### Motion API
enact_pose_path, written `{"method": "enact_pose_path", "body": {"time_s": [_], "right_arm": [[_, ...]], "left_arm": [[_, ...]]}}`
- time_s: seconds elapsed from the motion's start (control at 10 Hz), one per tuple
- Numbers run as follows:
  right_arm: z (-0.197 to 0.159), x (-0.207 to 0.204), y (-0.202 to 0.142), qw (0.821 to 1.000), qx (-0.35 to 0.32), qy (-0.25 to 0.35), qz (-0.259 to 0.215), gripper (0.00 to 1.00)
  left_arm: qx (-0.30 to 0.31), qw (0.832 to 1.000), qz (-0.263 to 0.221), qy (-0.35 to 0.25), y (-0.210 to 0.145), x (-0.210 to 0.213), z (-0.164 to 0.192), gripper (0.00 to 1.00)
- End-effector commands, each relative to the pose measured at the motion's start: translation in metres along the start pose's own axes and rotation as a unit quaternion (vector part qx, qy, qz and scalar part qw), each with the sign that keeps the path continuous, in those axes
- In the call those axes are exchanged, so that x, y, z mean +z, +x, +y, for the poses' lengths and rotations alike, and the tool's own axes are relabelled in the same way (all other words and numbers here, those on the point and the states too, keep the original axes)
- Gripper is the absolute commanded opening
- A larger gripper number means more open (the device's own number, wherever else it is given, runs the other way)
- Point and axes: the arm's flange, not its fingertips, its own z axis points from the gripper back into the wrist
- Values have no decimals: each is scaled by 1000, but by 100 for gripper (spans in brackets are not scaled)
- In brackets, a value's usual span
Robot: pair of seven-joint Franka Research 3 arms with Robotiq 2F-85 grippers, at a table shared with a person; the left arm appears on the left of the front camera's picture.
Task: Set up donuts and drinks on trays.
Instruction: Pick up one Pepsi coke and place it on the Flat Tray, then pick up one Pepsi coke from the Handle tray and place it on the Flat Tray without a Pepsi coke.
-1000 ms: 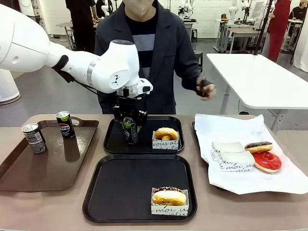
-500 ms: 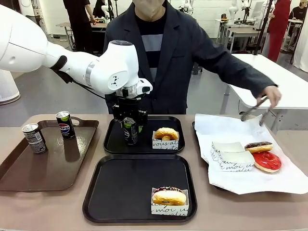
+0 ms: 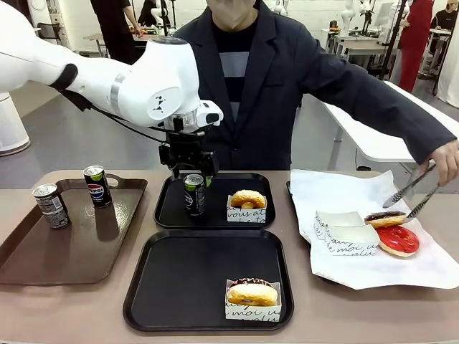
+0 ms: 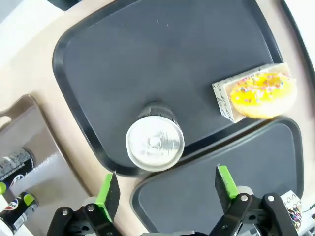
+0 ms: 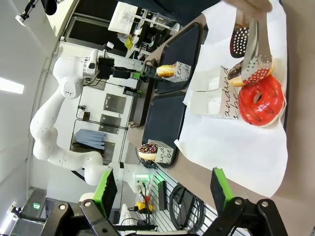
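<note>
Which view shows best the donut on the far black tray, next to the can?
The left wrist view: the donut is close and seen from above, showing its yellow glaze and sprinkles. The front view shows it from the side, half hidden in its paper sleeve. In the right wrist view it is small and distant.

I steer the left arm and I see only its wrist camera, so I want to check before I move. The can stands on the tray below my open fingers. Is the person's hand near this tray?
Observer: No. The person's hand is far to the right, holding tongs at the chocolate donut on the white paper.
Operator: Good. Which tray lacks a drink?
Observer: The near tray. It carries only one sleeved donut, at its front right.
Operator: And the other arm?
Observer: The right gripper is open and holds nothing. Its camera looks toward the red donut.
</note>
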Motion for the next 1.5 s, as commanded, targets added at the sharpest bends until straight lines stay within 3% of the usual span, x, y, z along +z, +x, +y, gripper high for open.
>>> {"method": "enact_pose_path", "body": {"time_s": [0.0, 0.1, 0.2, 1.0, 1.4], "right_arm": [[-1, 1, 1, 1000, 9, 7, -7, 100], [-1, 1, 1, 1000, 9, 7, -7, 100], [-1, 1, 1, 1000, 9, 7, -7, 100], [-1, 1, 1, 1000, 9, 7, -7, 100], [-1, 1, 1, 1000, 9, 7, -7, 100]], "left_arm": [[-9, 1000, 17, -18, -21, 5, 5, 100], [-7, 999, 31, -21, -29, 12, 3, 100], [0, 1000, 6, -6, -7, 3, -1, 100], [0, 1000, 15, -13, -10, 3, -1, 100], [99, 995, -12, 9, -63, 61, 102, 100]]}}
